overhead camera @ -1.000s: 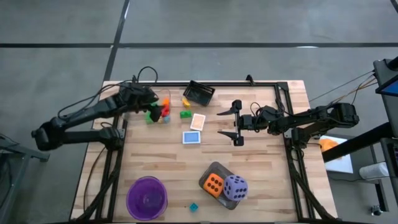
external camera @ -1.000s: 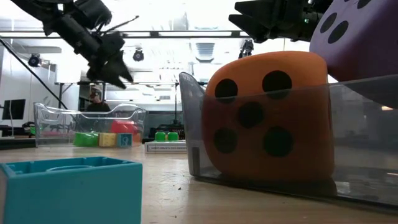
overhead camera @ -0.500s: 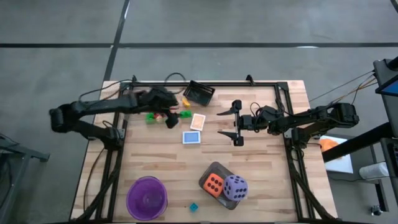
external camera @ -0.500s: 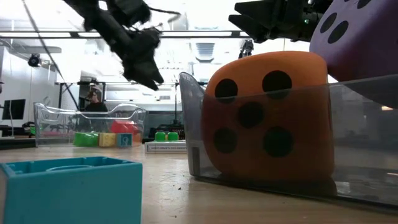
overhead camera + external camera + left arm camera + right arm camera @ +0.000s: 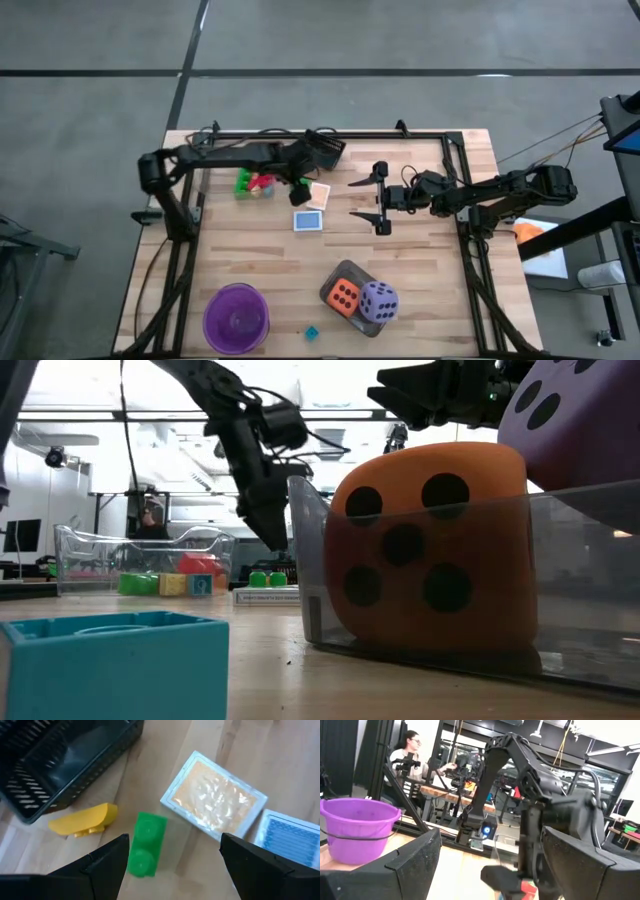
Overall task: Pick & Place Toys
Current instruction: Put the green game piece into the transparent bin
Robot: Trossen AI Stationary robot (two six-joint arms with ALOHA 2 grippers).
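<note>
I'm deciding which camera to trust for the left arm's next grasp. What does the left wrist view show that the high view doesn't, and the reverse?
Only the left wrist view shows the green block as two-studded, with a yellow curved piece beside it, both clear of the open left gripper.

Only the high view shows the purple bowl, the orange die, the purple die and the open right gripper.

Both show the black basket, the orange card and the blue card.

Grey floor (image 5: 90,60) with dark seams around wooden table (image 5: 260,265); bright ceiling lights (image 5: 330,435); seated person (image 5: 407,752) behind.
</note>
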